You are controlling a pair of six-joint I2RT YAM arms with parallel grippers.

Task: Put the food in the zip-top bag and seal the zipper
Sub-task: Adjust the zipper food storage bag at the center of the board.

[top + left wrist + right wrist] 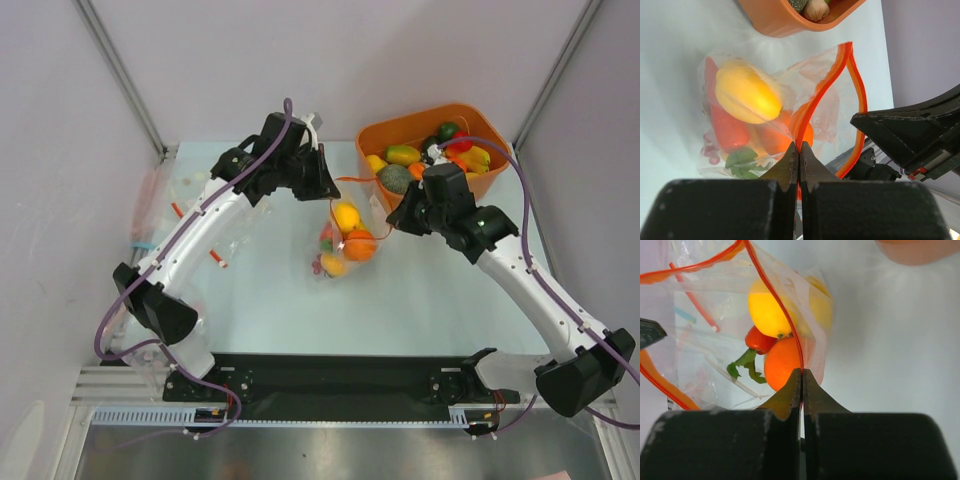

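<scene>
left gripper (799,150) and right gripper (802,377) clamped on the zipper (861,100)
each pinches one side of the strip, fingers fully closed; the zip-top bag (340,245) gapes between them, just beside the orange tub (368,148), holding food: a yellow mango (747,92), orange (782,365) and red chili (727,130).

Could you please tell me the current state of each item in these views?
zip-top bag: mouth open, food inside.
zipper: unsealed, its two strips apart.
left gripper: shut on one zipper strip.
right gripper: shut on the other strip.
orange tub: upright, partly filled.
</scene>
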